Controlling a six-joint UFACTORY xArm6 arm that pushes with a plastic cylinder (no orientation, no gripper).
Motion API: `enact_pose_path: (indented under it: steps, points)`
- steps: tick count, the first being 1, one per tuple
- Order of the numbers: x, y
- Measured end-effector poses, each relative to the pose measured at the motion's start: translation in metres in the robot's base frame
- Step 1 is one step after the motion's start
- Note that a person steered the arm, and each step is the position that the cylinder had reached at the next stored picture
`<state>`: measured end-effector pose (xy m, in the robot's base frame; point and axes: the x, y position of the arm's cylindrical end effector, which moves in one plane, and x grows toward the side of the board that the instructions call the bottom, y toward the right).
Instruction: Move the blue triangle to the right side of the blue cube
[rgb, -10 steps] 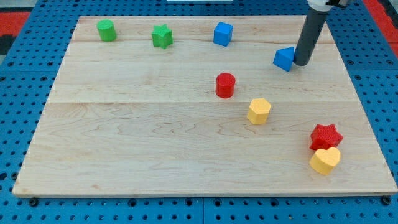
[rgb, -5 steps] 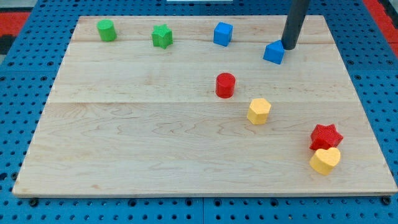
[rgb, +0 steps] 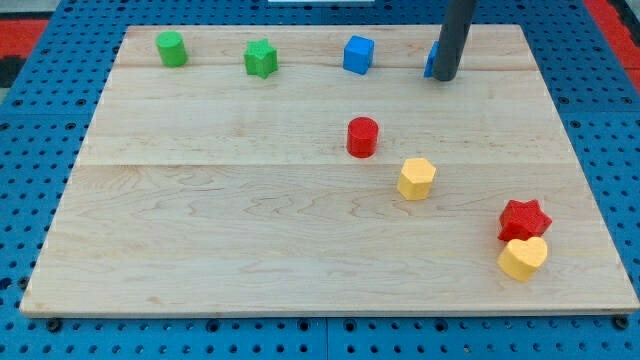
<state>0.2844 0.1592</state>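
Observation:
The blue cube (rgb: 358, 54) sits near the view's top, right of centre. The blue triangle (rgb: 430, 61) lies to its right and is mostly hidden behind my rod; only a blue sliver shows at the rod's left edge. My tip (rgb: 446, 77) rests on the board right against the triangle, on the side toward the view's bottom and right. A gap of bare board separates the cube and the triangle.
A green cylinder (rgb: 171, 48) and a green star (rgb: 261, 58) sit at the top left. A red cylinder (rgb: 362, 137) and a yellow hexagon (rgb: 416, 178) are mid-board. A red star (rgb: 524, 219) and a yellow heart (rgb: 523, 258) sit at the bottom right, touching.
My tip has moved up and to the view's left, pushing the blue triangle the same way, closer to the blue cube. The rod now covers most of the triangle.

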Motion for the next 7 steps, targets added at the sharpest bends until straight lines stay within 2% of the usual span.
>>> enact_pose_path:
  steps: [1,3,4,5,6,7]
  points:
    - [-0.022,0.000]
    - [0.009,-0.007]
    - [-0.004,0.054]
    - [-0.073,0.072]
    - [-0.092,0.049]
    - [-0.069,0.016]
